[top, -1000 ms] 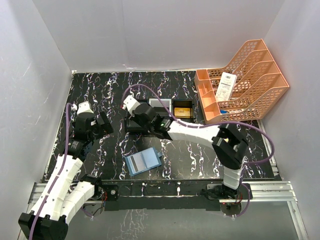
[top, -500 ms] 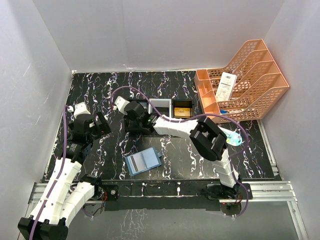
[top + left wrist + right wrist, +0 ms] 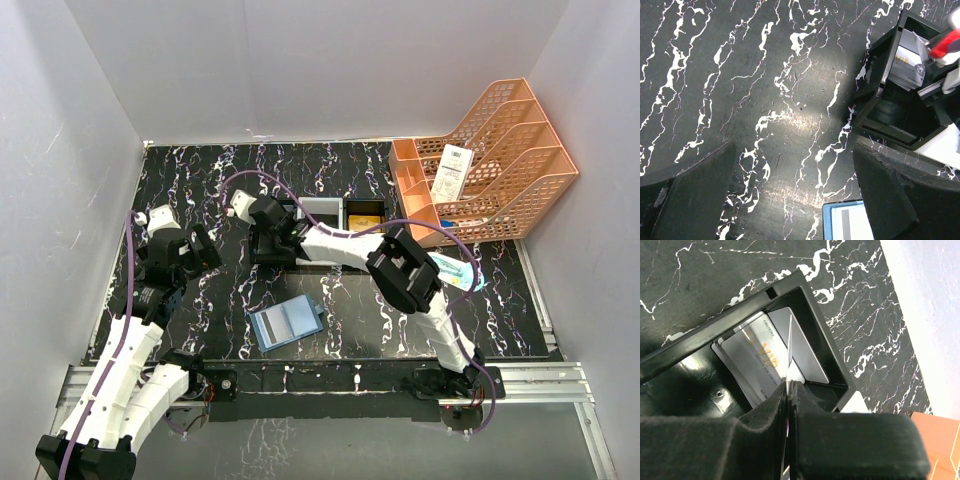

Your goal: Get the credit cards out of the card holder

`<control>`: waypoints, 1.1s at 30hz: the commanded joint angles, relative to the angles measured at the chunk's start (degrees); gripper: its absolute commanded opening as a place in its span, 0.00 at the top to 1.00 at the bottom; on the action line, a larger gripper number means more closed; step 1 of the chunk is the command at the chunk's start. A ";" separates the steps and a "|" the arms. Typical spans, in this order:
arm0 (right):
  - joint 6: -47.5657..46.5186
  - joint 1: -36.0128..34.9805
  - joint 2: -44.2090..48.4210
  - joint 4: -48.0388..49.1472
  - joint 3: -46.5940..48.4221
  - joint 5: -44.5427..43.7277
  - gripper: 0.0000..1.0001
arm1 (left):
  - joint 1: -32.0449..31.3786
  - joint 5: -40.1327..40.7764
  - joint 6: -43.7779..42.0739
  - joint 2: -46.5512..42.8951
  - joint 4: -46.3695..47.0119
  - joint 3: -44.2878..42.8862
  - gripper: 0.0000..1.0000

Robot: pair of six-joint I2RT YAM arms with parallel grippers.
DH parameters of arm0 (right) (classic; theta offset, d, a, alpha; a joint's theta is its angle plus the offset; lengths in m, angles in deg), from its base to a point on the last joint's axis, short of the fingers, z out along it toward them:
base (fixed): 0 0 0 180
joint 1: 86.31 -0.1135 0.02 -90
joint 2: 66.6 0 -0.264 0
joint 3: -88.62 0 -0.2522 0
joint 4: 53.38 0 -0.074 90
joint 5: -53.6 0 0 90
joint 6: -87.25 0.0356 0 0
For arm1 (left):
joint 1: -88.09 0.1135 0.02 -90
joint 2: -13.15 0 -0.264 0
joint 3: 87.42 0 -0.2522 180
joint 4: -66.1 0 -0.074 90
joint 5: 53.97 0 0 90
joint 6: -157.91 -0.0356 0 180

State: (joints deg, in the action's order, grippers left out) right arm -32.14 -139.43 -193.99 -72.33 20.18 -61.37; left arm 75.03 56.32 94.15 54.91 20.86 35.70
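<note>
Right wrist view: we see the right gripper (image 3: 790, 390) clenched on a credit card (image 3: 788, 347) held edge-on over the tray (image 3: 817, 327), arm stretched forward-left. Left gripper (image 3: 795, 192) hovers spread wide above the table (image 3: 740, 75). Card holder (image 3: 286, 322) lies open near the bases.

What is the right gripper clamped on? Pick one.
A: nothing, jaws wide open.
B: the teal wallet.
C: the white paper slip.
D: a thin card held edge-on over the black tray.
D: in the right wrist view the right gripper pinches a thin card edge-on above the black tray, where other cards lie.
</note>
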 commanded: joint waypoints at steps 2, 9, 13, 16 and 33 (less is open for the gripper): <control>-3.00 0.52 -2.40 -2.45 5.49 -3.41 1.00 | 0.31 1.27 0.30 -1.04 -0.32 -0.59 0.01; -4.91 0.83 -4.42 -2.07 6.78 -4.48 1.00 | 0.27 1.33 0.21 -1.06 -0.23 -0.58 0.01; -3.82 1.21 -5.23 -2.11 7.05 -4.17 1.00 | 0.27 1.33 0.22 -1.15 -0.33 -0.58 0.01; -3.62 1.27 -5.56 -2.51 7.44 -3.95 0.97 | 0.29 1.34 0.21 -1.22 -0.24 -0.57 0.01; -3.60 1.53 -4.63 -2.89 6.40 0.26 0.70 | 0.27 0.80 -0.05 -0.98 0.02 -0.48 0.01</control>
State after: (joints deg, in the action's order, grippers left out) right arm -35.92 -138.30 -198.98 -76.42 24.73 -62.64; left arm 75.03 56.41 94.11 54.67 20.81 35.70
